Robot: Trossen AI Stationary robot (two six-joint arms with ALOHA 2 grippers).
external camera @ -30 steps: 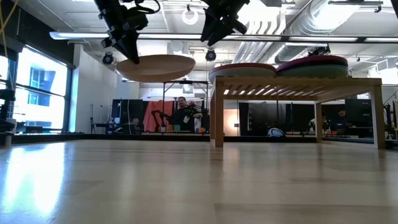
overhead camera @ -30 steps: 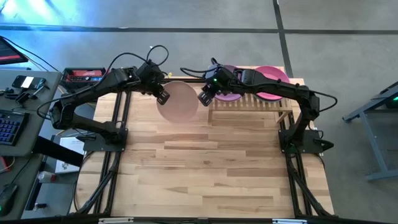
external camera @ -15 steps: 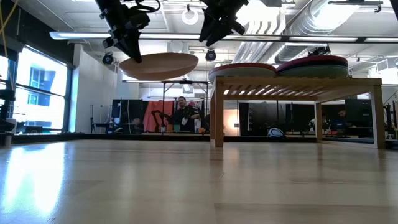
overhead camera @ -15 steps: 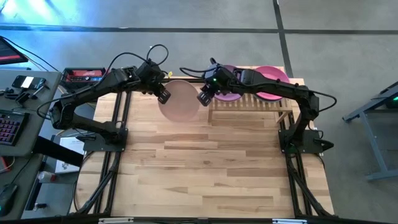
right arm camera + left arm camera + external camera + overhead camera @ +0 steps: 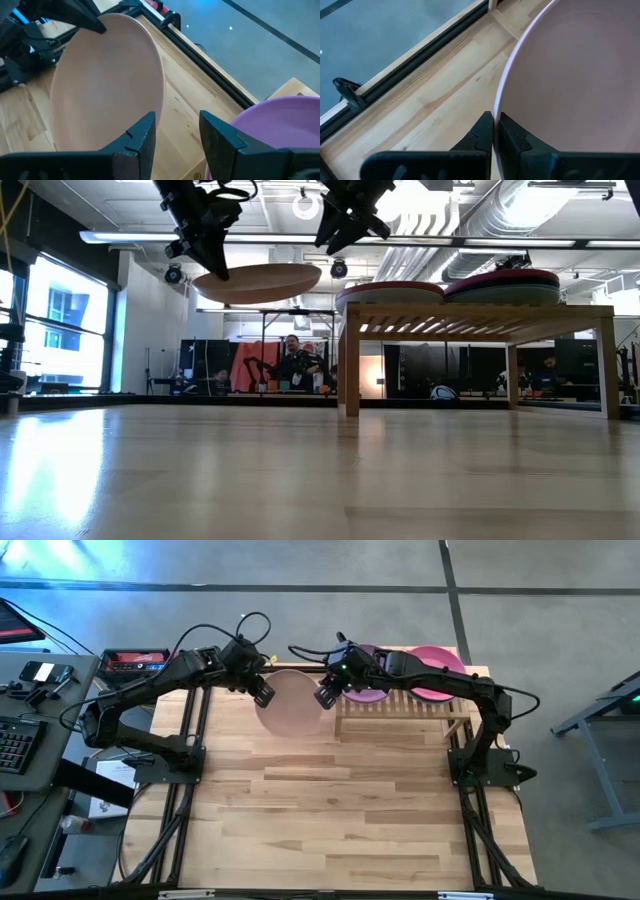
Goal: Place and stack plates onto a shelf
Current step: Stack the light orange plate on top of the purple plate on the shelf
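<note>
Left gripper [image 5: 262,695] raised above the table's far edge, fingers clamped shut. Right gripper [image 5: 326,696] raised just beside it, fingers spread apart.

- The peach plate [image 5: 290,702] has a matt, smooth surface, with faint concentric rings visible in the left wrist view; it looks like ceramic or a similar hard material.
- The purple plate [image 5: 280,125] is also matt and smooth, without shine.
- The magenta plate [image 5: 436,668] looks matt too.
- The shelf [image 5: 480,320] is made of light wooden slats and legs, with an even, unpolished look.
- The table [image 5: 340,810] is of pale wood strips, smooth, with a soft sheen in the low view.
- The left gripper [image 5: 495,135] and the right gripper [image 5: 175,132] have dark, matt fingers, probably plastic.
</note>
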